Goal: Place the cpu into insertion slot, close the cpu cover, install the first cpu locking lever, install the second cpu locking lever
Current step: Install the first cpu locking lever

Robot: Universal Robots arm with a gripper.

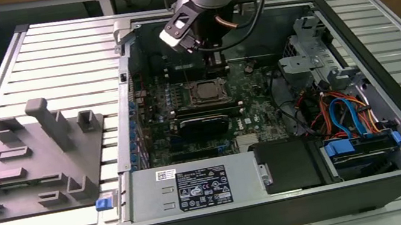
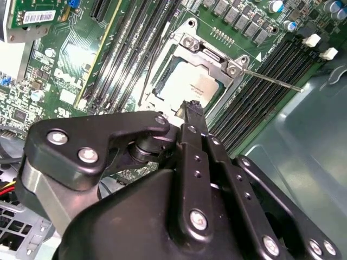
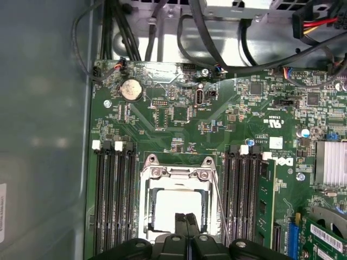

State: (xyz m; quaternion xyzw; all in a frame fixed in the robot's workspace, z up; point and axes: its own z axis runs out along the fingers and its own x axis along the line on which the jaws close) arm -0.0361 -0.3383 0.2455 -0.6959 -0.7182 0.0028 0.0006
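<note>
The cpu lies flat in the insertion slot on the green board; its dull silver top also shows in the second wrist view. The cpu cover, a silver frame, lies down around the chip. A thin locking lever rod sticks out from one socket corner and runs along the socket's side. I cannot tell whether it is latched. My gripper is shut with nothing in it, its tips just over the socket's edge. In the exterior view the gripper hangs above the board behind the socket.
Long black memory slots flank the socket on both sides. Black cables cross the case edge beyond the board. A power supply and drive bays with coloured wires fill the case. A grey fixture plate stands on the exterior view's left.
</note>
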